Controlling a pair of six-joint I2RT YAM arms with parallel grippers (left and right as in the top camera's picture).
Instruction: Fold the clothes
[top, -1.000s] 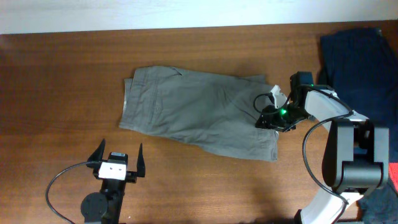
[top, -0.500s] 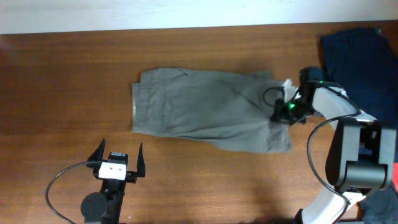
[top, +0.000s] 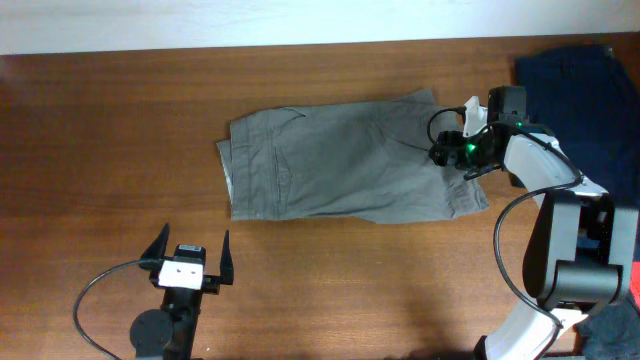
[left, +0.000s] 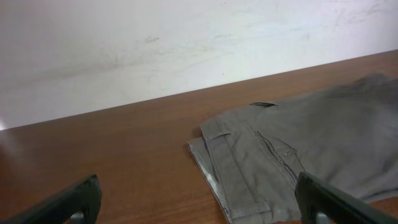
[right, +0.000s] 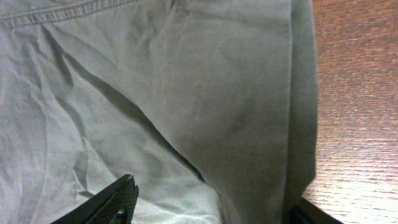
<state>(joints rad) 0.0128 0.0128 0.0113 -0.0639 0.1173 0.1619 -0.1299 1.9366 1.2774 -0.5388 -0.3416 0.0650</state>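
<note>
Overhead: grey-khaki shorts (top: 340, 165) flat on mid table (top: 100, 150), waistband end to left. Right gripper (top: 450, 150) sits on right edge of shorts, navy garment (top: 570, 90) just past it. Left gripper (top: 190, 255) near front edge, spread wide, holding nothing.
Left wrist: shorts ahead, untouched.
Right wrist: fingers (right: 115, 199) wide apart, cloth fold between, not pinched.

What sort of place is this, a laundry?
Probably a robotics lab or test bench, not a laundry: left arm and right arm at a wooden table, grey shorts spread out, plain white wall behind.
</note>
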